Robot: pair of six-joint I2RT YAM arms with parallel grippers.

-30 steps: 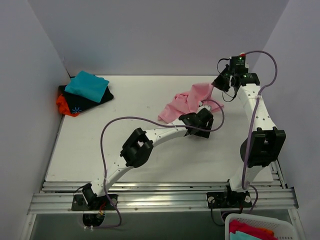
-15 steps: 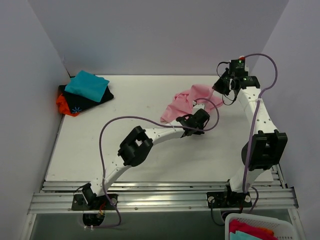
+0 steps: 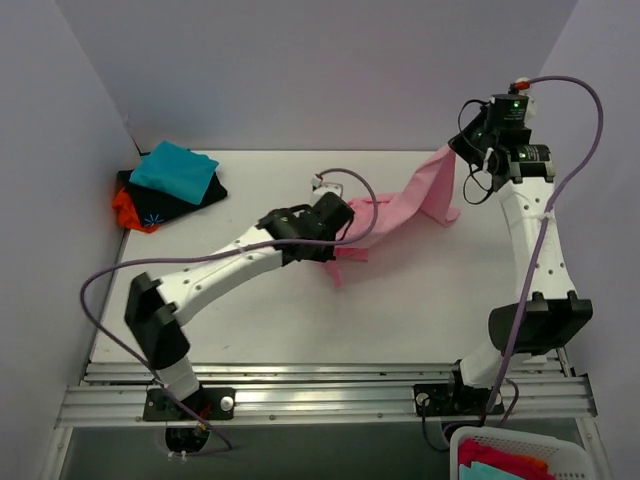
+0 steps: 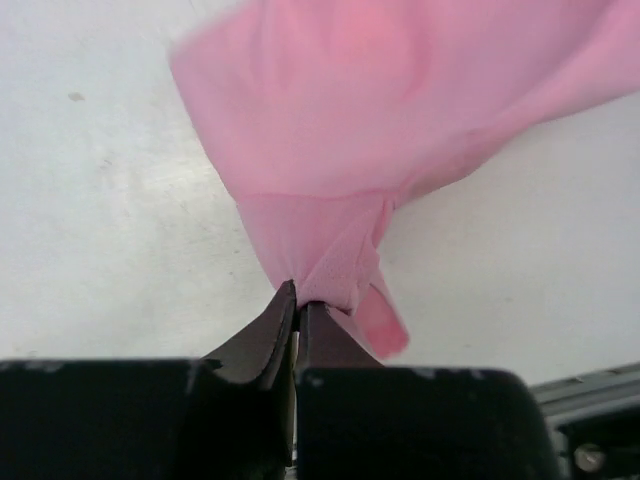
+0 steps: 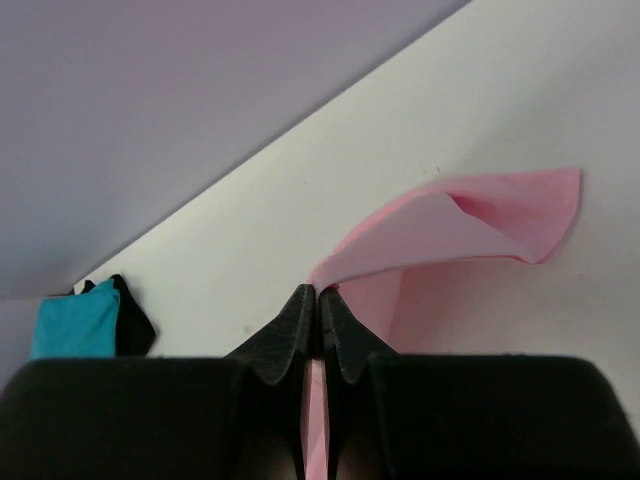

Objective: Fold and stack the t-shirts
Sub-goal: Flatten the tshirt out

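Since 1 s ago, the left arm has swung left, its elbow now out over the left side of the table (image 3: 250,330). The left gripper (image 3: 343,232) has moved from right of centre to mid-table, and the right gripper (image 3: 460,150) has gone up and to the right. The light-pink t-shirt (image 3: 405,205) is no longer a heap; it's pulled into a diagonal band between the grippers, high end at the right one.

- **Left gripper:** fingers pressed together, pinching a gathered bunch of pink cloth well above the table.
- **Right gripper:** fingers closed on a pink edge, holding the cloth off the surface, with a flap hanging below.
- **Folded stack:** unmoved in the far-left corner, well apart from both grippers. The teal t-shirt (image 3: 174,170) is on top, the black t-shirt (image 3: 170,205) with blue starburst print is under it, and the orange-red t-shirt (image 3: 125,208) is at the bottom.
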